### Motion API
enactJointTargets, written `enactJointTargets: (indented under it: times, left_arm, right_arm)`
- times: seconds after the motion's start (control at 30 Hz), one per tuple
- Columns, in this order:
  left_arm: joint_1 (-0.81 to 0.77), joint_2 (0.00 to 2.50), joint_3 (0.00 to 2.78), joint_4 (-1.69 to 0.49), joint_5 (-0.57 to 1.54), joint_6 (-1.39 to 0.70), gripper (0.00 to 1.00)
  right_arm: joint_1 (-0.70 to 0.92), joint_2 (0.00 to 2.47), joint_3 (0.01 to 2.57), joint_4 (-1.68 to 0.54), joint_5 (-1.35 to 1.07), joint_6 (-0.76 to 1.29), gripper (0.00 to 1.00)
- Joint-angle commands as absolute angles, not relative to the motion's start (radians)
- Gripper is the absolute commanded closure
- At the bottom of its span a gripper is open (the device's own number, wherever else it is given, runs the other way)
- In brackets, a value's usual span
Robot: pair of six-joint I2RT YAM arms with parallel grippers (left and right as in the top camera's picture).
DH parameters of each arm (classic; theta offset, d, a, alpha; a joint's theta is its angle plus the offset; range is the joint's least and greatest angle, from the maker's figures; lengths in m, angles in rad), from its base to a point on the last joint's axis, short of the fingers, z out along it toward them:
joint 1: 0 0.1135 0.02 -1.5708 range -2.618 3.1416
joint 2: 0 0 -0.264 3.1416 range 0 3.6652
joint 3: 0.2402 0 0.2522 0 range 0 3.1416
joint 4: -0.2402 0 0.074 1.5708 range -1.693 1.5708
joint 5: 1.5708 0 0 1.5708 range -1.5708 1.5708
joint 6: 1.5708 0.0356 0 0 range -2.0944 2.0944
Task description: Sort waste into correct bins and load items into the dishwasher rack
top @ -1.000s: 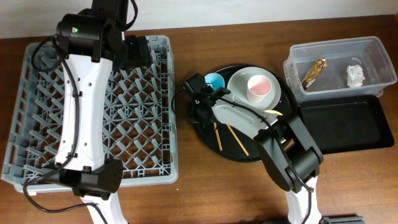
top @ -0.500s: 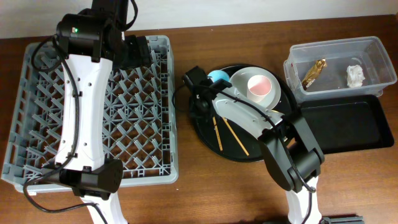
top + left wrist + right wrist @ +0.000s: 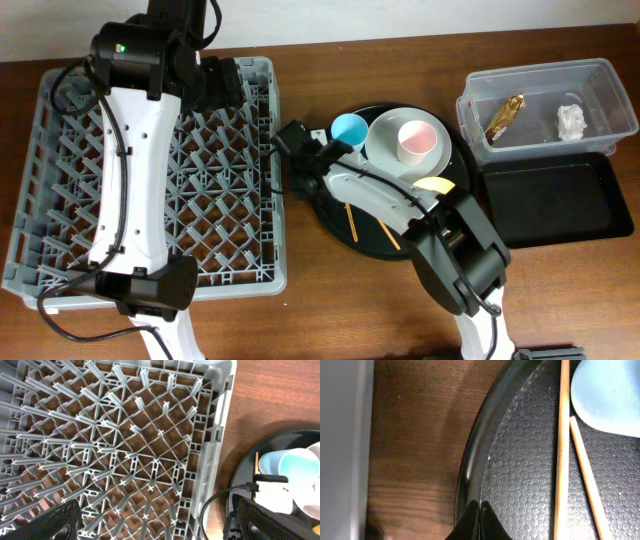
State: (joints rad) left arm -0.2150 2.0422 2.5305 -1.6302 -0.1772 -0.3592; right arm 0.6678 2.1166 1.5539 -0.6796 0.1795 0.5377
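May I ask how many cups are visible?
2: the light-blue cup on the round black tray, the pink cup on the grey plate. The right arm may hide others.

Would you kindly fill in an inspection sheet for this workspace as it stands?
Surface: brown wooden table.
Job's things: rack, no items seen inside; light-blue cup, plate bearing pink cup, yellow bowl and chopsticks on round black tray; wrapper and tissue in clear tub; shallow black tray bare.
Clutter: nothing seen.
Tools: left tool open above rack; right tool shut, empty, at round tray's rim.
Cables: left arm cable runs along the arm; right wrist cable loops free.
Surroundings: white wall behind the table.
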Motion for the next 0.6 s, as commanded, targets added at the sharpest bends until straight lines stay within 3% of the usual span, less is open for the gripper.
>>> enactJointTargets:
  times: [0.0,0.23,0.57]
  left_arm:
    - [-0.215,2.039,2.539,-1.629,-0.191,-0.347,0.01]
    - [-0.215,2.039,2.539,-1.629,-0.191,-0.347,0.01]
    - [-0.215,2.039,2.539,-1.629,-0.191,-0.347,0.01]
  right_arm:
    - [0.66,2.16,1.547,-0.669,0.228,0.527,0.95]
    - [0.66,2.208,1.547,-0.649,0.201,0.527,0.95]
    - [0.658,2.208,1.549,-0.575,-0.046,0.473,0.95]
